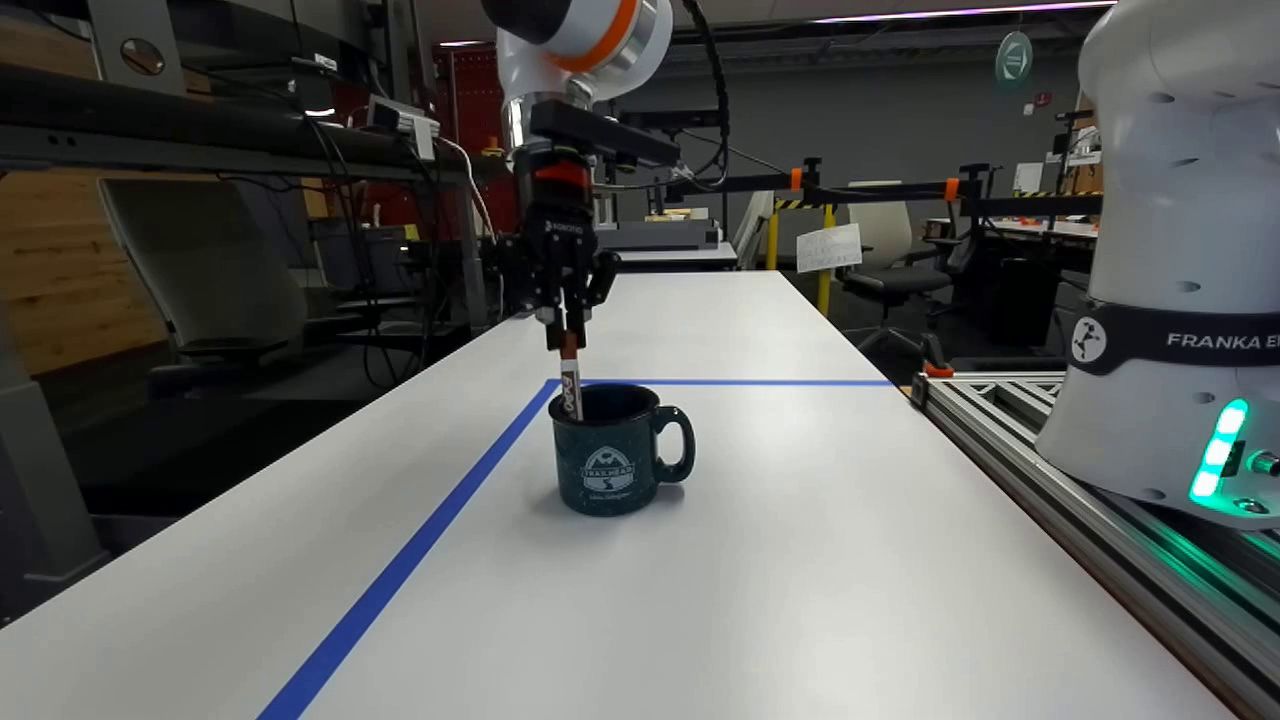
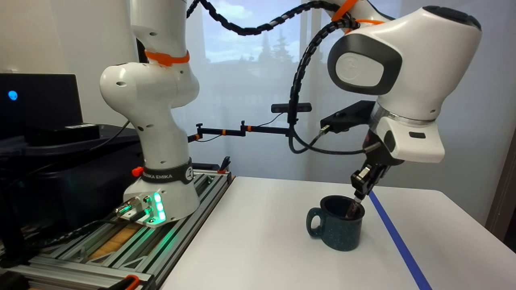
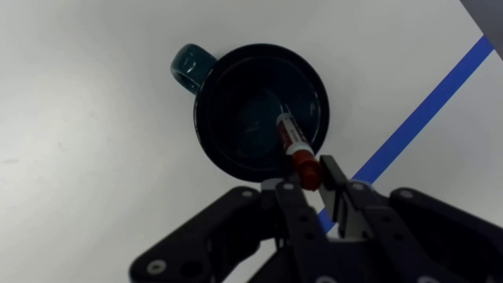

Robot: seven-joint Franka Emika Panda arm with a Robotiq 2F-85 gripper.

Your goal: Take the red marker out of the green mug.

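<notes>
- Black hand (image 1: 567,338), pointing down, pinches the red marker (image 3: 292,133); in the wrist view its fingertips (image 3: 332,173) press on the red cap from opposite sides.
- Below the cap come a white ring and a printed barrel. The marker stands tilted, its lower part inside the green mug (image 2: 342,231), its cap above the rim. Whether its foot touches the bottom, I cannot tell.
- The mug sits upright, with the marker near the wall opposite its handle (image 1: 676,445). A pale emblem (image 1: 608,470) lettered TRAILHEAD shows on its side in an exterior view.
- White desk (image 1: 800,560) carries the mug. Blue tape (image 1: 436,525) runs along it on the side away from the handle, near the mug but apart from it; another strip (image 1: 740,382) crosses farther back.
- Above the hand is the white arm (image 2: 423,68), with a black ribbed cable (image 2: 300,76).
- The handle points toward the robot's base (image 1: 1165,430), which has green lights (image 2: 159,207) and stands by metal rails (image 2: 191,225).
- Farther off: a chair (image 1: 200,270) and, in an exterior view, a window (image 2: 254,80).
</notes>
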